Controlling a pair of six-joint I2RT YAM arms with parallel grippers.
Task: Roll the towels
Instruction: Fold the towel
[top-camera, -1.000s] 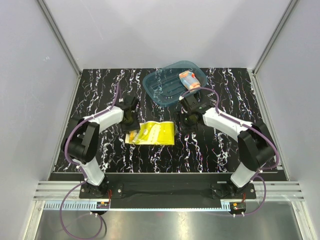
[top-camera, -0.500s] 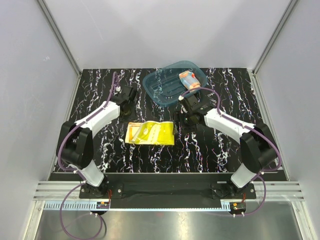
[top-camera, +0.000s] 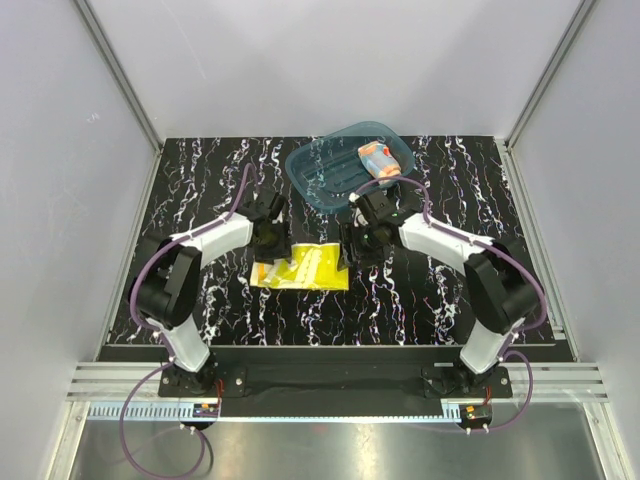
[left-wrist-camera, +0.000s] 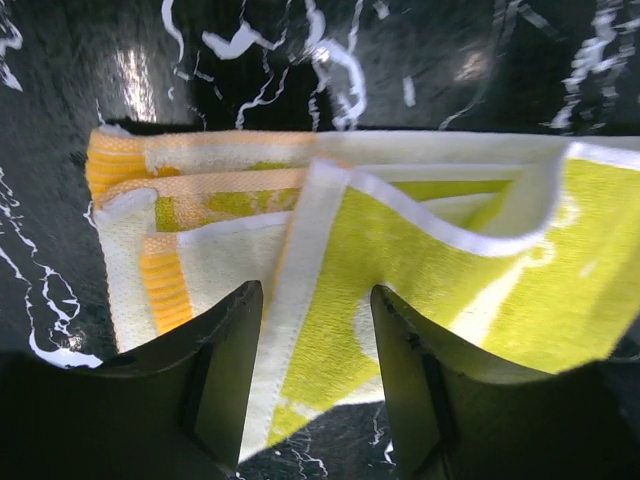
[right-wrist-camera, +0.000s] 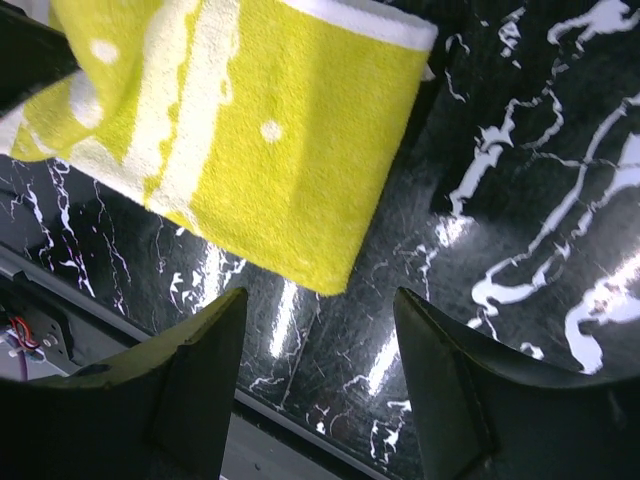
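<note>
The bright yellow towel (top-camera: 308, 266) lies flat on the black marbled table (top-camera: 420, 290), folded, with its left end doubled over. In the left wrist view this towel (left-wrist-camera: 400, 250) shows orange stripes and a white hem. My left gripper (top-camera: 268, 243) hovers open over its left end, its fingers (left-wrist-camera: 225, 375) apart above the near hem. My right gripper (top-camera: 356, 246) stands open at the towel's right edge, and the towel's corner (right-wrist-camera: 320, 270) reaches between the open fingertips. A second towel (top-camera: 378, 158), light blue with orange, sits rolled inside the tub.
The teal translucent tub (top-camera: 330, 175) stands at the back centre of the table, close behind my right wrist. The table's near edge (right-wrist-camera: 120, 320) shows in the right wrist view.
My left gripper swung out to the back left, then came back over the towel's left end and opened a little. My right gripper shifted left towards the towel's right edge.
</note>
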